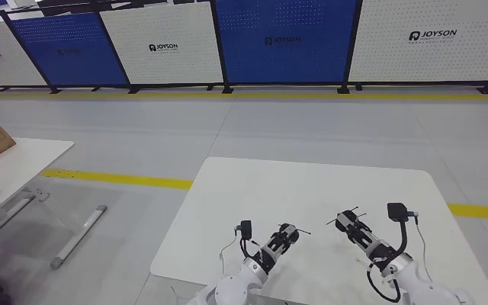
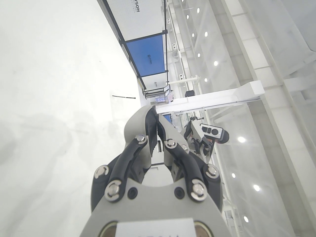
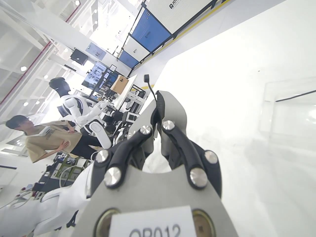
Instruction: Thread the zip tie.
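Observation:
My right gripper (image 3: 156, 97) is shut on a black zip tie (image 3: 150, 86). Its square head (image 3: 146, 77) sticks out a short way past the fingertips. In the top view the right gripper (image 1: 345, 219) hovers high over the white table (image 1: 305, 183) near its front edge. The left gripper (image 1: 293, 229) is a little way beside it. In its own wrist view my left gripper (image 2: 154, 111) is shut, and I see nothing between its black pads (image 2: 151, 127). A second black zip tie (image 2: 123, 97) lies on the table beyond the left fingertips.
A clear plastic tray (image 3: 286, 124) rests on the table with a thin black strap (image 3: 296, 96) across it. Another white table (image 1: 30, 160) stands off to the left. Blue and white partition panels (image 1: 282, 38) line the far side of the floor.

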Tool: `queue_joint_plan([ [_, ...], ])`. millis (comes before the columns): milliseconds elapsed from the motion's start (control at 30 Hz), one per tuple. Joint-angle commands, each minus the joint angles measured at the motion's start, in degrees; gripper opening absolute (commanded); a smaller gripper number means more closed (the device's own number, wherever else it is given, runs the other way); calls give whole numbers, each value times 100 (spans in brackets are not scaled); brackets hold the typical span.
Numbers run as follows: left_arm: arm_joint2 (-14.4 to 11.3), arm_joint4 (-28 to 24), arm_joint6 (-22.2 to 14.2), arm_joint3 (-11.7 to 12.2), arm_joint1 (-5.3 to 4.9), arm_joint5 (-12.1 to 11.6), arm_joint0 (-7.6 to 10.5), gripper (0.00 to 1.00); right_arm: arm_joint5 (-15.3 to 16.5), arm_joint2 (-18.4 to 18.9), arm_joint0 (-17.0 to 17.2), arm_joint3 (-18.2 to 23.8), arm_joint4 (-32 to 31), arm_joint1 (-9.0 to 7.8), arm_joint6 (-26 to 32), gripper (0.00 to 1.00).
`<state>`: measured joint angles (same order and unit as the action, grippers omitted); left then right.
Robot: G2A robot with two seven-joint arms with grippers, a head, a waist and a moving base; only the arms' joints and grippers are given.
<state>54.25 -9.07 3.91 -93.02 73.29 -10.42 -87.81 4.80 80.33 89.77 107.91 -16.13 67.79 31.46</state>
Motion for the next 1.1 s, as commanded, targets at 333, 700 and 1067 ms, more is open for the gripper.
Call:
queue_joint_plan([
  [333, -8, 9, 14, 0, 3, 0, 4, 0, 0, 0, 0, 0, 0, 0, 0, 0],
  [700, 124, -441, -266, -233, -14, 94, -79, 0, 0, 0, 0, 0, 0, 0, 0, 0],
  [1067, 124, -441, -266, -233, -14, 94, -79, 0, 128, -39, 349, 126, -793, -17, -644, 0],
])
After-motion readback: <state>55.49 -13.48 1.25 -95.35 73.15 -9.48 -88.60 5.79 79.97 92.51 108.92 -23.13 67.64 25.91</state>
